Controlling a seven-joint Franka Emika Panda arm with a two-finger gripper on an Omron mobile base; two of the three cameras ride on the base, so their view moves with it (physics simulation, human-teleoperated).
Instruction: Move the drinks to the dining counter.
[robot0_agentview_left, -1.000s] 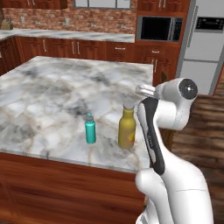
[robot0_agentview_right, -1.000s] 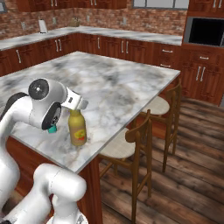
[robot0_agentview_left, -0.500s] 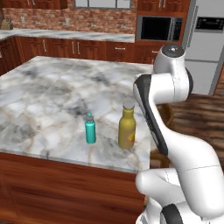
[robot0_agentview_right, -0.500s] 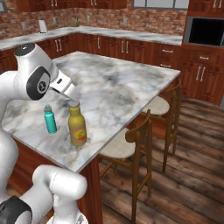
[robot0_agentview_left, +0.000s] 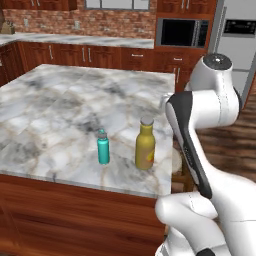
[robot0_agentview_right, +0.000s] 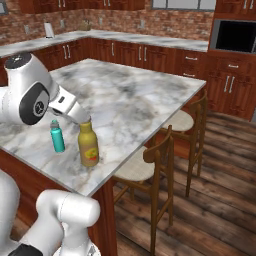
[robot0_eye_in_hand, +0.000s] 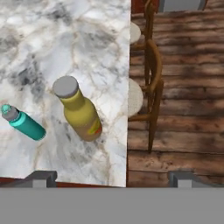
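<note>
While the arm rises at the lower right of the left base view, the mustard-yellow bottle and the shorter teal bottle stand upright, near each other but apart, on the dining counter close to its near edge. A narrower marble worktop runs along the brick wall behind, with a microwave set into the cabinets.

From the right base view, the teal bottle is left of the yellow bottle, both near the counter's front corner. The white wrist hangs to the left of the yellow bottle's cap. Two wooden chairs sit along the counter's right side.

Looking down in the hand view, the yellow bottle and teal bottle stand on the marble near its edge. The gripper is above them with its fingertips spread wide, holding nothing.
</note>
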